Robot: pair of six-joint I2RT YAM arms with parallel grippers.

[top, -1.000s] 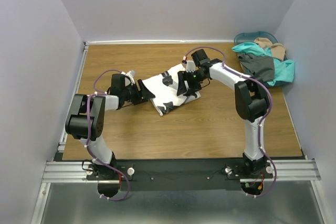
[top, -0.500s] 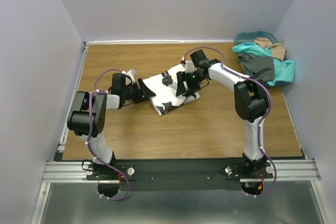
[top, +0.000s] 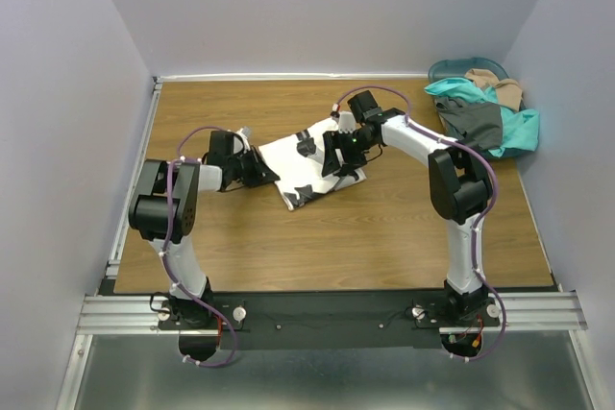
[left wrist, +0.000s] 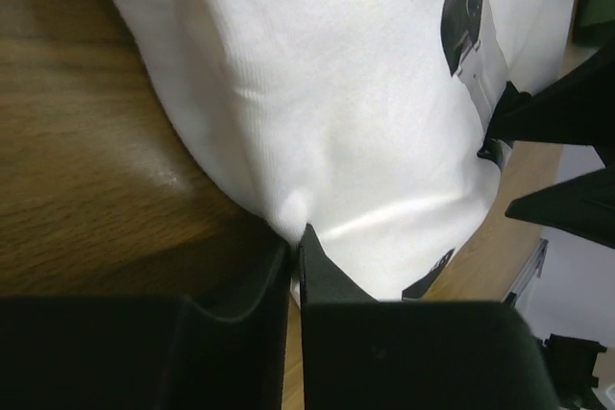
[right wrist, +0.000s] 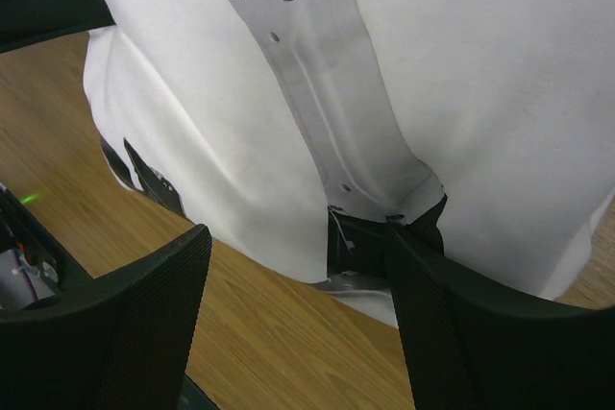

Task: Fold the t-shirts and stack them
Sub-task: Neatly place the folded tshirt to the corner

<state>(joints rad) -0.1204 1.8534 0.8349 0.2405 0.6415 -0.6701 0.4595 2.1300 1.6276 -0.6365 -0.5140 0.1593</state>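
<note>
Top external view shows the white t-shirt (top: 288, 156) lying partly folded, as a rough slanted rectangle with black print patches, on the wooden desk (top: 288, 247) a little right of the middle and toward the far side. Both arms reach in to it from opposite sides. At its left edge sit the left fingers (top: 261, 172), low against the desk. In the left wrist view those fingers (left wrist: 332, 285) stand almost together with only a thin slit between them, their tips at the hem of the white t-shirt (left wrist: 336, 93), where the cloth puckers into a small peak; they seem to have a pinch of that edge, though the contact itself is hidden under the tips. On the far right side of the garment are the right fingers (top: 332, 153), tilted down onto it. In the right wrist view these fingers (right wrist: 144, 324) are spread wide with nothing held, straddling a raised crease of the white t-shirt (right wrist: 480, 93) near its printed edge. At the far right corner a round teal basket (top: 450, 67) holds a loose heap: the tan t-shirt (top: 497, 84) farthest back, the teal t-shirt (top: 459, 90) spilling over the rim, and the dark grey t-shirt (top: 476, 122) on top toward the near side, well apart from the left arm.
</note>
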